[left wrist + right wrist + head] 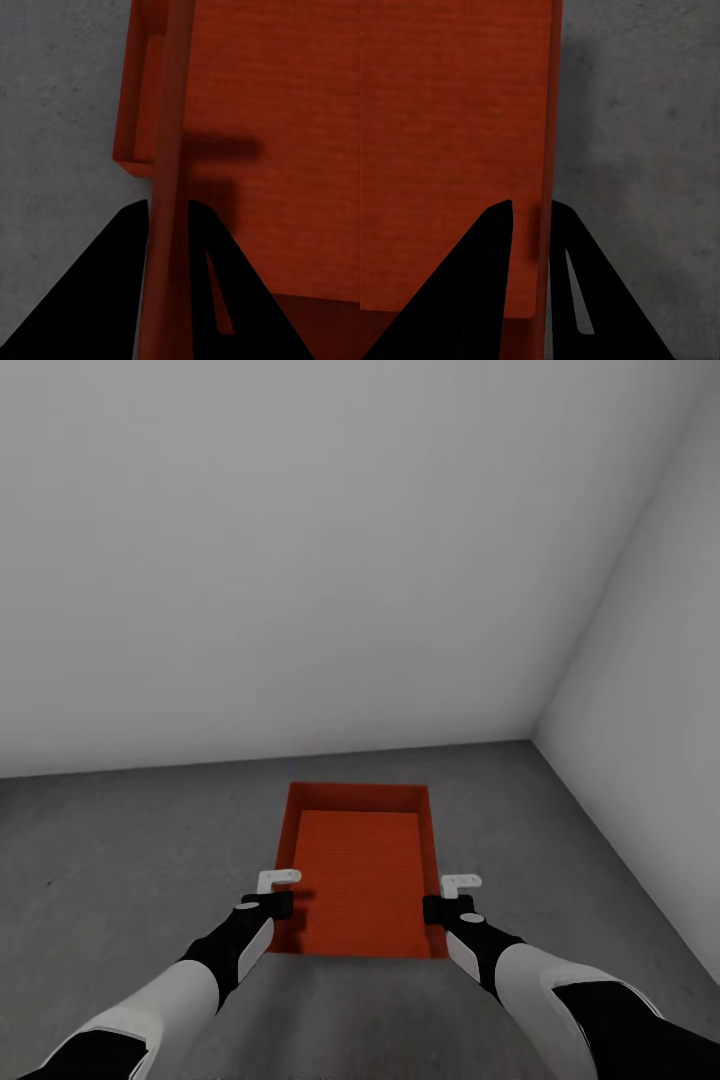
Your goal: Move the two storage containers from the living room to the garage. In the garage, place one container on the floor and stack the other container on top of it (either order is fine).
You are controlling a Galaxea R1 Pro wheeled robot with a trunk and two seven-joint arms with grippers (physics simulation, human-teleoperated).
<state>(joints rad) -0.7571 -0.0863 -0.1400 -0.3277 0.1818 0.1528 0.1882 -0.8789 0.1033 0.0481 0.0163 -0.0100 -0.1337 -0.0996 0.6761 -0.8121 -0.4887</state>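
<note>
An orange-red open-topped storage container (360, 870) sits low over the dark grey garage floor (130, 860), near the corner of the room. My left gripper (282, 905) is shut on its left wall (171, 150), one finger on each side. My right gripper (432, 910) is shut the same way on the right wall (547, 150). In the left wrist view a second orange-red wall and corner (129, 142) shows lower down, just outside the held wall. It looks like the other storage container underneath. I cannot tell whether the two touch.
A pale grey back wall (300, 560) stands just beyond the container, and a side wall (650, 710) closes in on the right. Bare rough floor (645, 187) spreads to the left and right of the box.
</note>
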